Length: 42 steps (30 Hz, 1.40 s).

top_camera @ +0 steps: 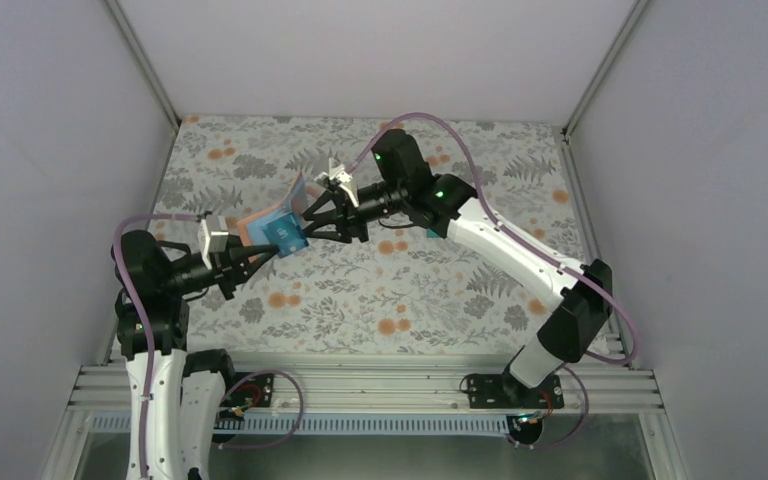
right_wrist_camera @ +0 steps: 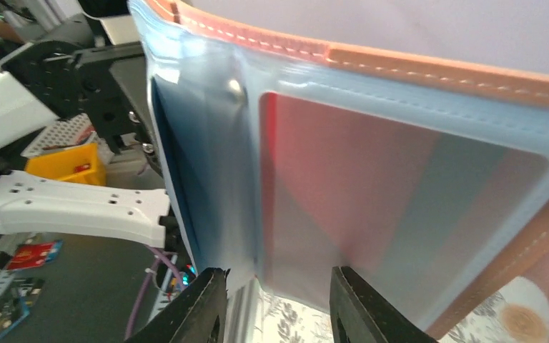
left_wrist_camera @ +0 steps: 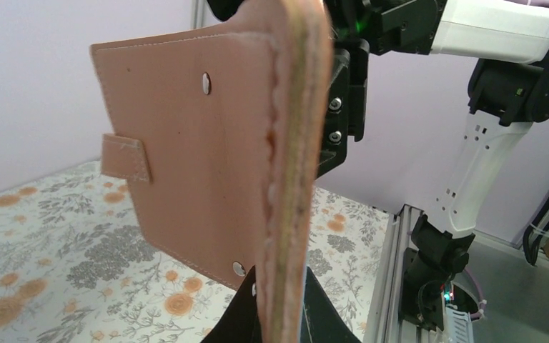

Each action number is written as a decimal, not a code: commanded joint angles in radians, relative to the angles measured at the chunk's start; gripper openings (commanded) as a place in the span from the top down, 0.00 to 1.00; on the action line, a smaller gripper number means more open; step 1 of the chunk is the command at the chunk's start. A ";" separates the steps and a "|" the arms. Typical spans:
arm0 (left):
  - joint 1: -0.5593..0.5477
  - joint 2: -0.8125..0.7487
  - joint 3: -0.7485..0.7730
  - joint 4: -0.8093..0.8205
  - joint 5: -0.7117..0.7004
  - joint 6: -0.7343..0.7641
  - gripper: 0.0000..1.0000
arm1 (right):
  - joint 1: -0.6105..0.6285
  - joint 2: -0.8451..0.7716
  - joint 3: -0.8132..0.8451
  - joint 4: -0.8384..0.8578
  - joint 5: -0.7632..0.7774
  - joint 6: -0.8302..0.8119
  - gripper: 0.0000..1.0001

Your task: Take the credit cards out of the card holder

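Note:
The card holder (top_camera: pixel 272 228) hangs unfolded above the table, reddish-brown outside (left_wrist_camera: pixel 200 150) and light blue inside (right_wrist_camera: pixel 211 150). My left gripper (left_wrist_camera: pixel 280 304) is shut on its lower edge, which I see edge-on in the left wrist view. A red card (right_wrist_camera: pixel 343 186) sits behind the holder's clear pocket. A blue face shows on the holder's inside from above. My right gripper (right_wrist_camera: pixel 275 289) is open, its fingers (right_wrist_camera: pixel 204 304) standing apart just below the pocket's bottom edge and gripping nothing. From above, the right gripper (top_camera: pixel 310 222) meets the holder from the right.
A floral cloth (top_camera: pixel 410 290) covers the table, with white walls on three sides. An aluminium rail (top_camera: pixel 360 385) runs along the near edge. A small teal patch (top_camera: pixel 430 232) lies under the right arm. A yellow bin (right_wrist_camera: pixel 68 163) sits beyond the table.

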 commanded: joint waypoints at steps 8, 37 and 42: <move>0.002 0.003 0.033 -0.010 0.013 0.038 0.98 | -0.002 -0.069 0.001 0.005 -0.066 -0.048 0.48; 0.003 -0.003 0.047 -0.069 0.082 0.135 0.98 | 0.045 0.034 0.034 0.068 0.010 0.011 0.66; 0.004 0.006 0.044 -0.046 0.067 0.100 0.98 | 0.069 0.083 0.079 0.030 -0.085 -0.024 0.71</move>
